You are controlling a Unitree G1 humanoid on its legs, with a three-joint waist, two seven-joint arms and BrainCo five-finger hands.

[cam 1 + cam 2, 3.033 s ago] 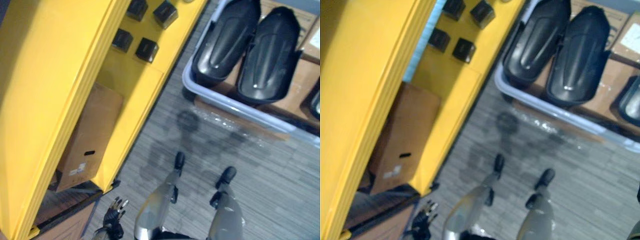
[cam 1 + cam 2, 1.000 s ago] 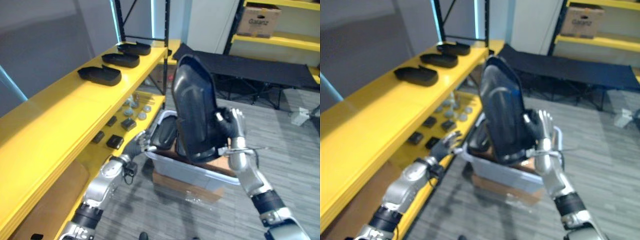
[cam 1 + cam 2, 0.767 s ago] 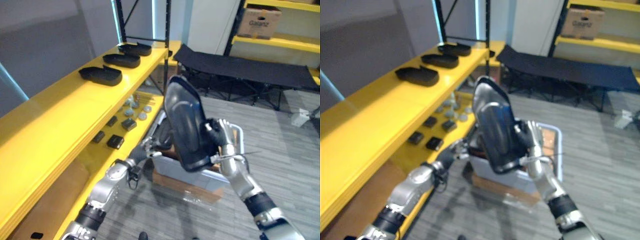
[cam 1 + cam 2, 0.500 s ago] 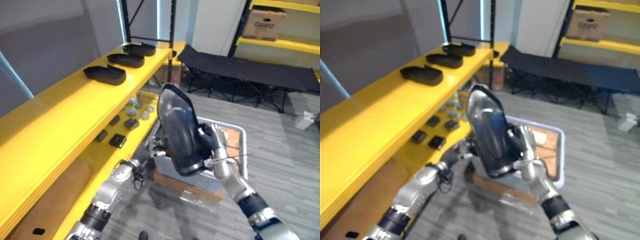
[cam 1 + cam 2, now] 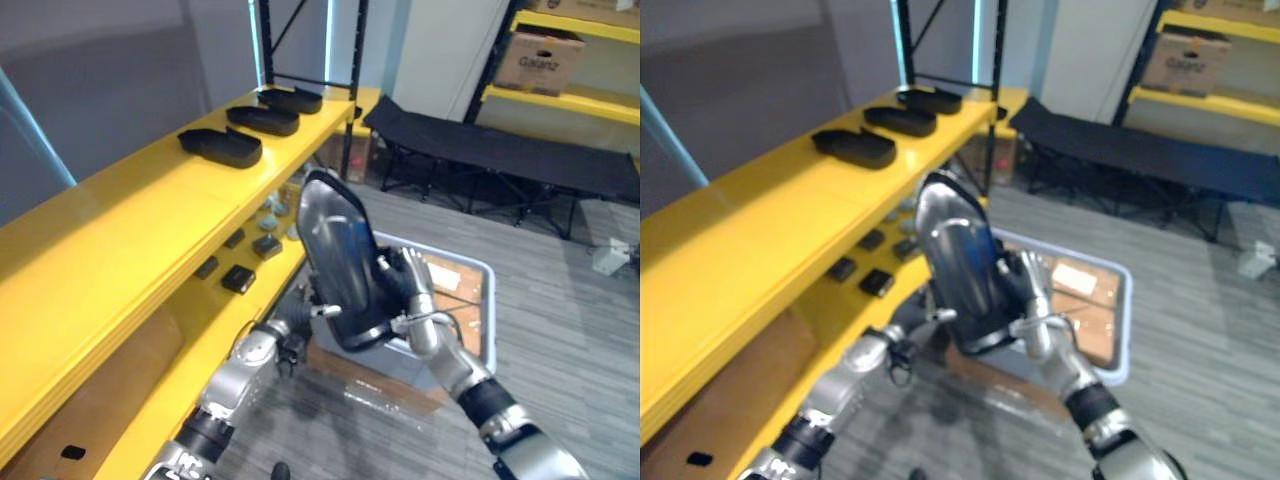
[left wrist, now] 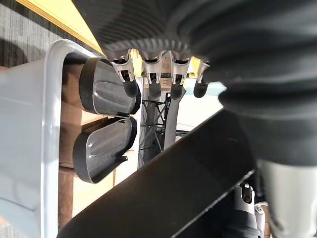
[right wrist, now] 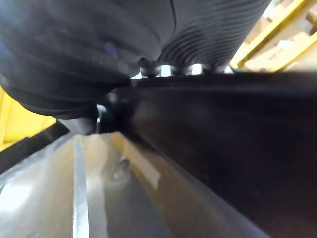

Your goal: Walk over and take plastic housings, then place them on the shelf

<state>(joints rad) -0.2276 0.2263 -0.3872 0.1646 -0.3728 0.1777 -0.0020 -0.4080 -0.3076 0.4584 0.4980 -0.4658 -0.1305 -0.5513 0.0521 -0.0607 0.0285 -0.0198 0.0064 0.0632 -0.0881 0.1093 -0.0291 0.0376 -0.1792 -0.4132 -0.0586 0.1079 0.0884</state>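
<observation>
I hold a large black plastic housing (image 5: 335, 255) upright in front of me, between the yellow shelf (image 5: 150, 225) and the grey bin (image 5: 489, 312). My right hand (image 5: 405, 288) is shut on its right edge, fingers wrapped around the rim. Against the housing's lower left edge rests my left hand (image 5: 300, 312), its fingers (image 6: 148, 84) relaxed and open. Three more black housings (image 5: 220, 147) lie in a row on the shelf's top board. In the left wrist view two housings (image 6: 106, 94) lie inside the bin (image 6: 52, 124).
Small black boxes (image 5: 238, 278) and grey parts sit on the lower yellow board. The bin stands on cardboard on the grey floor. A black folding cot (image 5: 500, 150) and a second yellow rack with a cardboard box (image 5: 540, 60) stand behind.
My head has come up from looking at the floor. The housing, raised from the bin in my right hand, has moved left toward the shelf; my left hand has come up to it.
</observation>
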